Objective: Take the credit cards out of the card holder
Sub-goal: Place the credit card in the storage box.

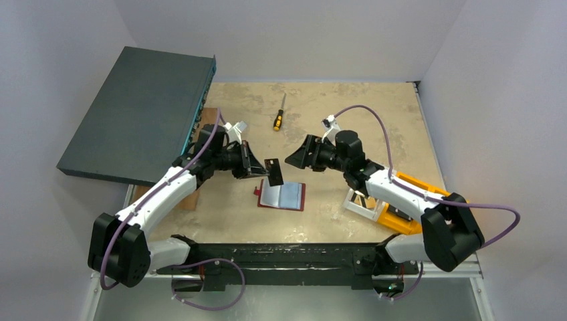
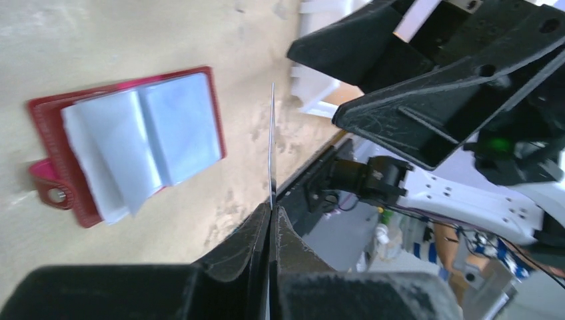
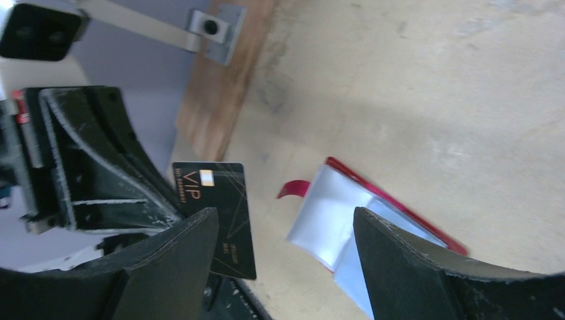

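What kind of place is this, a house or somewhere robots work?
Probably a robot test bench or lab: a left arm and right arm bolted to a worn table, plain white walls boxing it in, and a screwdriver lying nearby.

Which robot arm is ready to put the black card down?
Left: the left gripper is shut on the black VIP card; the right gripper is open and empty.

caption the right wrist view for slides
Left fingers pinch a black rectangular VIP card beside the open dark red card holder, in front of open right fingers
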`<state>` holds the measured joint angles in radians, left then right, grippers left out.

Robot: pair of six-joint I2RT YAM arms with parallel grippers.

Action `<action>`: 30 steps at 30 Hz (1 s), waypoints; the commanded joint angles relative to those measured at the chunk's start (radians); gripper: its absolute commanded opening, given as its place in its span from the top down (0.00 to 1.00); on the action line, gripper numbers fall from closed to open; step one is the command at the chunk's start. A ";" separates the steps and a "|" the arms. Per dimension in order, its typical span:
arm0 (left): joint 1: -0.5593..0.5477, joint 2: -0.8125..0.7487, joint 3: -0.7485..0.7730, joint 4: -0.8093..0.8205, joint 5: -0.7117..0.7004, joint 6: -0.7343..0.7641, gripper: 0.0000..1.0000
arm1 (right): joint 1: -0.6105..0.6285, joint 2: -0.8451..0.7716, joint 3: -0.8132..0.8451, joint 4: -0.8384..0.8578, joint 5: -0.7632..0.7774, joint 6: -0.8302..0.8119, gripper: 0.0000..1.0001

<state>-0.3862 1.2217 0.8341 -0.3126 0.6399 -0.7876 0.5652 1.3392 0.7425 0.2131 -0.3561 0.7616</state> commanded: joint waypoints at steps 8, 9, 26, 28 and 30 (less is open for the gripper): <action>0.067 -0.035 0.023 0.292 0.243 -0.182 1.00 | -0.035 -0.031 -0.037 0.362 -0.322 0.134 0.31; 0.067 -0.031 0.022 0.296 0.249 -0.188 1.00 | -0.037 -0.027 -0.037 0.372 -0.336 0.141 0.34; 0.066 -0.007 0.014 0.353 0.296 -0.196 1.00 | -0.040 0.005 -0.051 0.475 -0.416 0.232 0.98; 0.066 -0.005 0.020 0.334 0.296 -0.179 1.00 | -0.040 0.001 -0.050 0.454 -0.410 0.223 1.00; 0.066 -0.005 0.025 0.315 0.293 -0.157 0.93 | -0.039 -0.008 -0.049 0.423 -0.396 0.212 1.00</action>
<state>-0.3664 1.2140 0.8341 -0.0120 0.8928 -0.9756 0.5270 1.3468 0.6956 0.6628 -0.7597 0.9981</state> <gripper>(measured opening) 0.008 0.008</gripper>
